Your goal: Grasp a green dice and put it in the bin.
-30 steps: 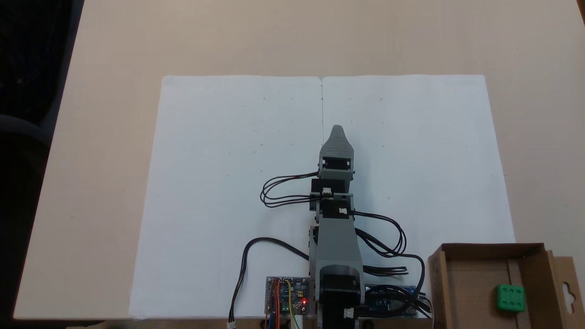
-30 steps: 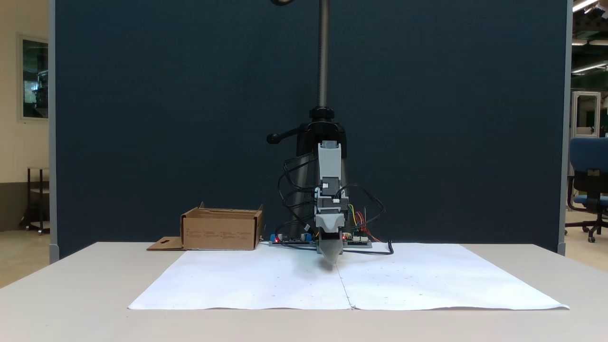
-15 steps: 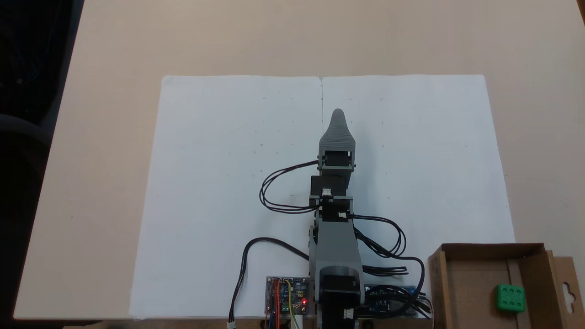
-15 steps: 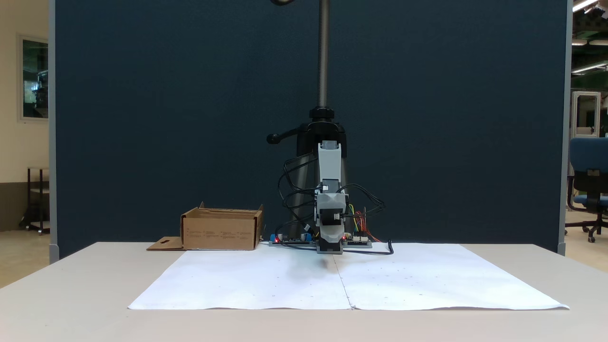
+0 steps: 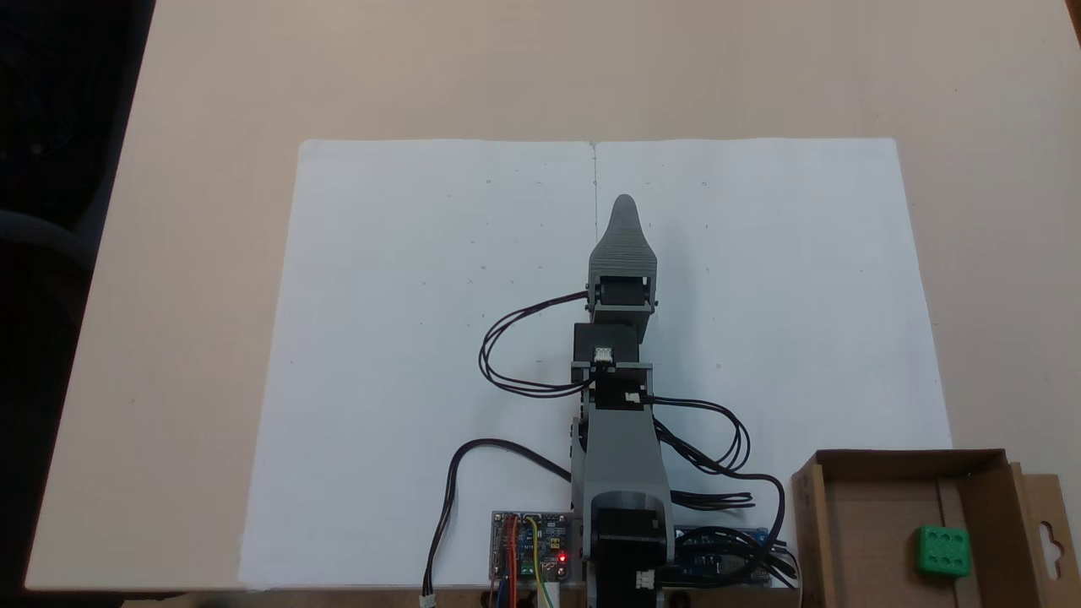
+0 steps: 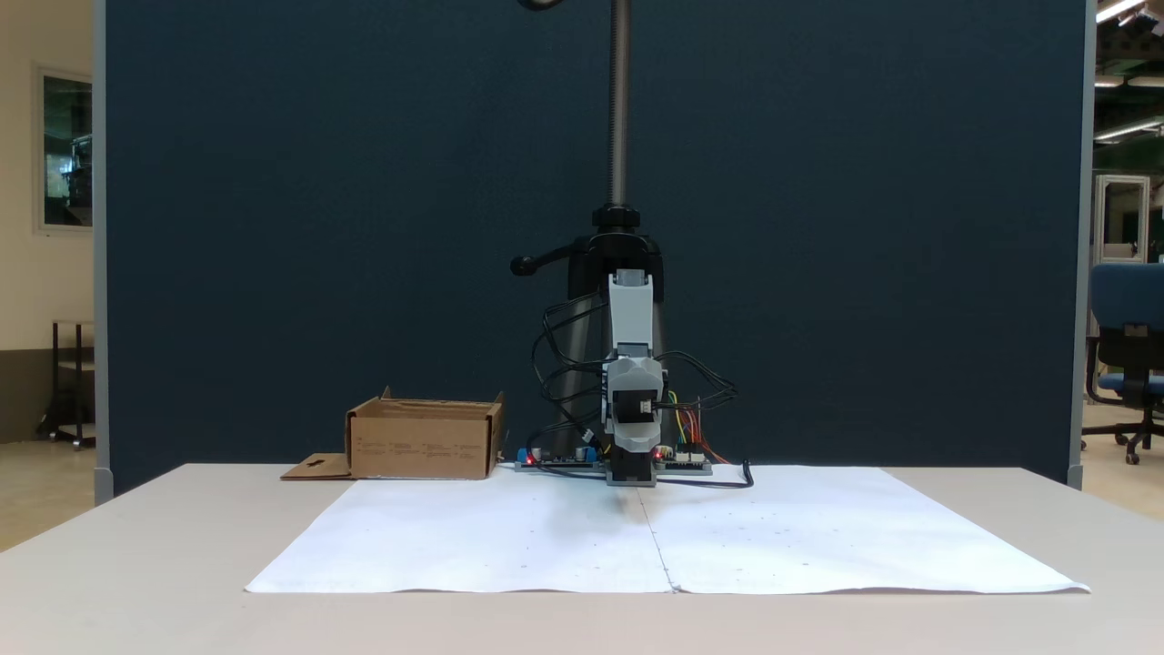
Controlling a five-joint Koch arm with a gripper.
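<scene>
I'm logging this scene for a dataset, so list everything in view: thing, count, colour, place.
green dice: one, bright green, six pips up, inside the bin.
bin: one, brown cardboard, table edge beside the arm's base; also seen in a fixed view.
paper sheets: two, white, side by side on the table.
table: one, beige.
circuit boards: two, with wires, either side of the base.
partition: one, dark blue, behind the table.
office chair: one, blue, background.
arm: one, grey and black, over the paper's seam.
tool: one, grey, pointing away from the base.
</scene>
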